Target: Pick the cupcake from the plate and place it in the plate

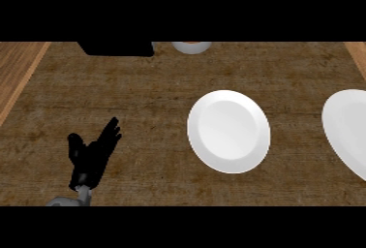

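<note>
Two white plates sit bare on the brown table [143,87], and you can see no cupcake on either: the near plate [229,131] lies just right of centre, the far plate [348,130] is cut by the frame's right edge at three o'clock. Judged from this, you cannot say the task has begun or finished; nothing shows a cupcake lifted or set down. The one candidate is a small round object [191,47], white with a brownish top, at twelve o'clock on the table's far edge, half cropped and beside a black block [114,48]; whether it is the cupcake you cannot tell. Your left robot hand [91,152] stands at eight o'clock, fingers straight and spread upward, holding nothing, resting. From that hand the near plate lies at three o'clock, well apart, and the round object at one o'clock, farther off across the table. Your right robot hand is out of frame. If that object is the cupcake, the whole pick and place is left to do.
</note>
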Robot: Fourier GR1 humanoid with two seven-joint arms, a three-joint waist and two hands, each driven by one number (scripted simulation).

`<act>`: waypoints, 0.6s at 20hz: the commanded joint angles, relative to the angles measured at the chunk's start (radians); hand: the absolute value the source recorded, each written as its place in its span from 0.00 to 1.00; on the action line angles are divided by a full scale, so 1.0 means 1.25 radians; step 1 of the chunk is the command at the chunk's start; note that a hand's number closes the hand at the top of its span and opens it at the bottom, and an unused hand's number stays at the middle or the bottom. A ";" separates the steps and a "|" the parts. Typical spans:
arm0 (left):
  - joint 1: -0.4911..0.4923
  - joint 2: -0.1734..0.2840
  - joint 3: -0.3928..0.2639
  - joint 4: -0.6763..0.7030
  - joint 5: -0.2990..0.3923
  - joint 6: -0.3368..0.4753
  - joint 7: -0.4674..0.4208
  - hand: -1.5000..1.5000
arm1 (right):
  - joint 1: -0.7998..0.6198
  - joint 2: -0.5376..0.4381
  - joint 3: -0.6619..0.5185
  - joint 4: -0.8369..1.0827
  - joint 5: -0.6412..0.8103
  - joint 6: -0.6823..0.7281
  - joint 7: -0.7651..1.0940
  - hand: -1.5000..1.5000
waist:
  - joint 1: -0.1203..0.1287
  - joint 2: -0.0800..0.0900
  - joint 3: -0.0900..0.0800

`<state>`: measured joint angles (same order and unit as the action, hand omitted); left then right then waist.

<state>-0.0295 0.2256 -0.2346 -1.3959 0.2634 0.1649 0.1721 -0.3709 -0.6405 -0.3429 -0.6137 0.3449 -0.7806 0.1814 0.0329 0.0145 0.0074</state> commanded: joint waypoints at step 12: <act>0.014 -0.010 0.004 -0.002 -0.014 0.005 0.001 0.50 | -0.029 0.014 -0.317 0.106 -0.325 0.142 -0.556 0.00 | -0.010 -0.004 -0.001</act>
<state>-0.0337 0.2165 -0.2206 -1.3838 0.2590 0.1661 0.1738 -0.4121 -0.6144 -0.6345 -0.5256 0.0356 -0.6525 -0.3751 0.0211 0.0118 0.0078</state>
